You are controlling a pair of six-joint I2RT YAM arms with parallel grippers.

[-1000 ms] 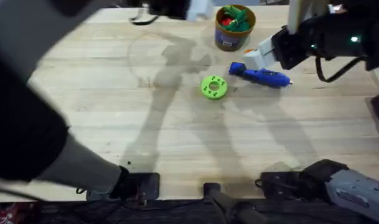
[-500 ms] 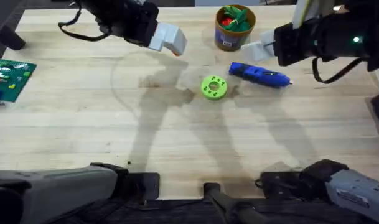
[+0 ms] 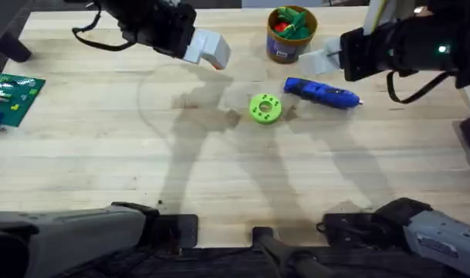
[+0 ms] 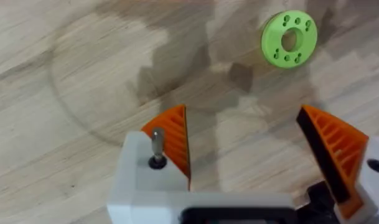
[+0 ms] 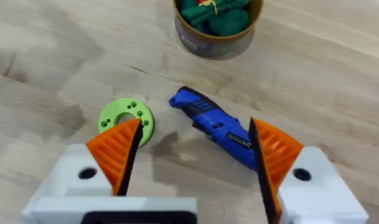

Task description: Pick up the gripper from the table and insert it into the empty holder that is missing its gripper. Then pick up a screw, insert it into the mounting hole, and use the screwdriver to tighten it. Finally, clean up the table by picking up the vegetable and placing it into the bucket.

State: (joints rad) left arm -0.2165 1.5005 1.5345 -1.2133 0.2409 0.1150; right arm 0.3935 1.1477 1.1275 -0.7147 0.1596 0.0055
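Blue screwdriver [image 3: 322, 93] flat on the wooden counter [image 3: 219, 170], to the right of centre, silver tip pointing right and away from the green disc with holes [image 3: 265, 108]. Also seen from the right wrist [image 5: 217, 126], lying slantwise between the two orange ribbed pads. Green disc [image 5: 126, 118] just beside the screwdriver's blunt end, apart from it, flat on the wood; from the left wrist, visible farther off [image 4: 289, 40] beyond the fingers.

Bucket [image 3: 291, 34] upright at the far edge of the counter, behind the screwdriver and well apart from it, tan rim and dark band round the side. Inside, green and red vegetable pieces [image 5: 215, 12], heaped up to the rim.

Right hand [image 3: 324, 62] held over the counter between bucket and screwdriver, fingers spread wide, nothing between them [image 5: 192, 155]. Hard to tell from overhead whether touching anything; from the wrist, clear air above the screwdriver.

Left hand [image 3: 214, 54] held over the far left-centre part of the counter, well apart from the disc. Fingers spread wide [image 4: 245, 146], orange pads facing each other across bare wood, gripping nothing.

Green circuit board [image 3: 14, 98] flat near the left edge of the counter, far from everything else.
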